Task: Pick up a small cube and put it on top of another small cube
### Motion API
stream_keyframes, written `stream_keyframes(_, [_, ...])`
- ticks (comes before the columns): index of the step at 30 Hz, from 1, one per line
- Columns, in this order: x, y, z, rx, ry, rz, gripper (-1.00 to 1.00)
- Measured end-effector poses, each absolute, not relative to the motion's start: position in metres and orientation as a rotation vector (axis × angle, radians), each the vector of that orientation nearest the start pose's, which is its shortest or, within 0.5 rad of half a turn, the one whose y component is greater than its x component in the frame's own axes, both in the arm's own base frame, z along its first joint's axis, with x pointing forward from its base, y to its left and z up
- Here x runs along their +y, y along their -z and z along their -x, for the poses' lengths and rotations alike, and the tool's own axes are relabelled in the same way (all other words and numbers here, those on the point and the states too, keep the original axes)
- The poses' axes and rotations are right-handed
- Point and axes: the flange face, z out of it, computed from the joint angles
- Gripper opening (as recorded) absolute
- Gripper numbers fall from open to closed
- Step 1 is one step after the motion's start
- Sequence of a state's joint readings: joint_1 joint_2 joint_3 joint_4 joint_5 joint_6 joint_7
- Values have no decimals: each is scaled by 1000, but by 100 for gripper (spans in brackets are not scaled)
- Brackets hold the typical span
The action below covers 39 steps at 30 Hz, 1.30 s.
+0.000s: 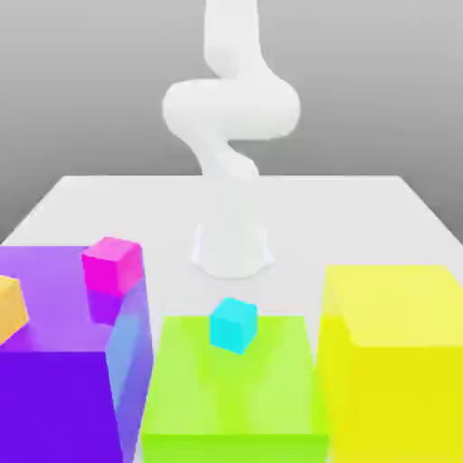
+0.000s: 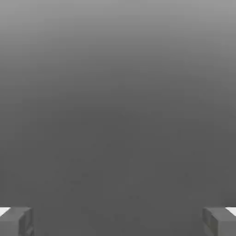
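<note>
Two fingers (image 2: 219,224) of my hand (image 2: 118,222) stand spread wide, released. My white arm (image 1: 231,108) rises from the pale counter (image 1: 335,212), behind the blocks. The small cyan cube (image 1: 233,325) sits on the green block (image 1: 231,398), between the purple block (image 1: 54,407) and the yellow block (image 1: 398,398). A magenta cube (image 1: 112,267) rests on the purple block, toward the exterior view's left, with an orange piece (image 1: 10,309) cut off at the picture's edge.
</note>
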State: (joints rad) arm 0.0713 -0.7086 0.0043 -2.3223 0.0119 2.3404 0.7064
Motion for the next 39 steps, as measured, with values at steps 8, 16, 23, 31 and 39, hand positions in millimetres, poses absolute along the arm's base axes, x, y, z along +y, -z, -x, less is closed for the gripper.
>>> stream_keyframes(8, [150, -524, -437, 152, 660, 2868, 0])
stream_keyframes(16, [268, -367, -408, -614, 360, 2952, 0])
stream_keyframes(23, [337, -231, -324, -1316, 82, 2826, 0])
stream_keyframes(31, [345, -136, -299, -1494, 1, 2763, -100])
stream_keyframes(39, [346, -152, -299, -1496, -1, 2764, -100])
